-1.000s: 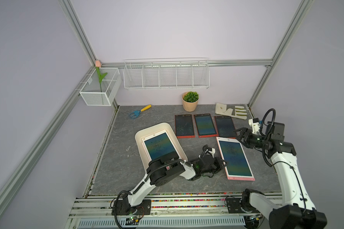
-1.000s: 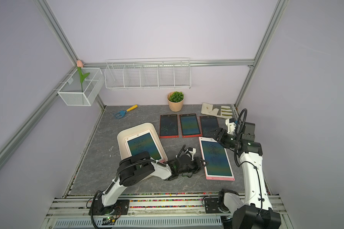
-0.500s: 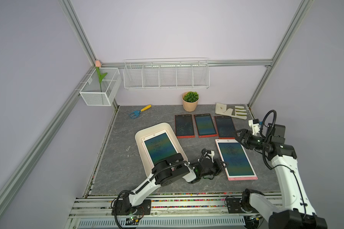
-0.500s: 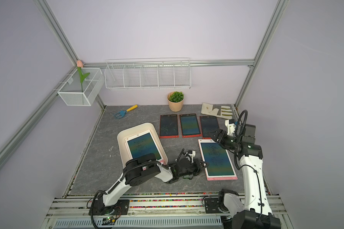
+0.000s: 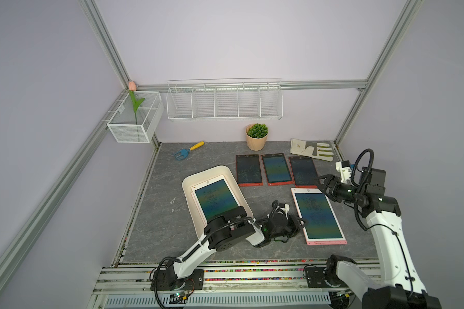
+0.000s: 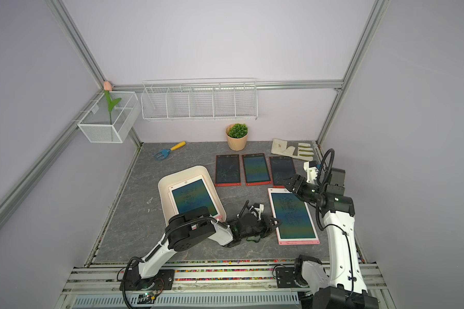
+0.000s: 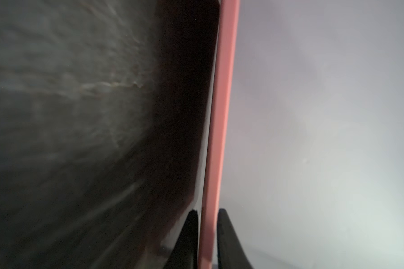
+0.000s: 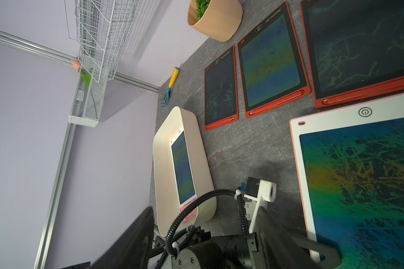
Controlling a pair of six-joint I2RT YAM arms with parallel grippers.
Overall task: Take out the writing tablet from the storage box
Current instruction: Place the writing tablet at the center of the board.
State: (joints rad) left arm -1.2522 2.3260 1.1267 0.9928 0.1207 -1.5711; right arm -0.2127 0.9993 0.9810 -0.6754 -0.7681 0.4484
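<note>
Writing tablet with pink edging (image 5: 316,214) was laid flat on the bench (image 5: 265,195), nearest the robot. Its long side was straddled by the left claw (image 5: 300,224); in the left wrist view the pink rim was seen between the fingers, but whether it was pinched or free could not be told. To the left, a second white-and-pink tablet (image 5: 216,199) was left inside the storage box (image 5: 212,168), its pink end up against the near wall. It was judged thin, stiff and light, with a slick screen best left untouched; a pinch across the raised pink end was judged safest. Farther back, the right claw (image 5: 322,184) was held spread and empty over the outer tablet's far corner. Three red tablets (image 5: 276,168) were lined up behind.
</note>
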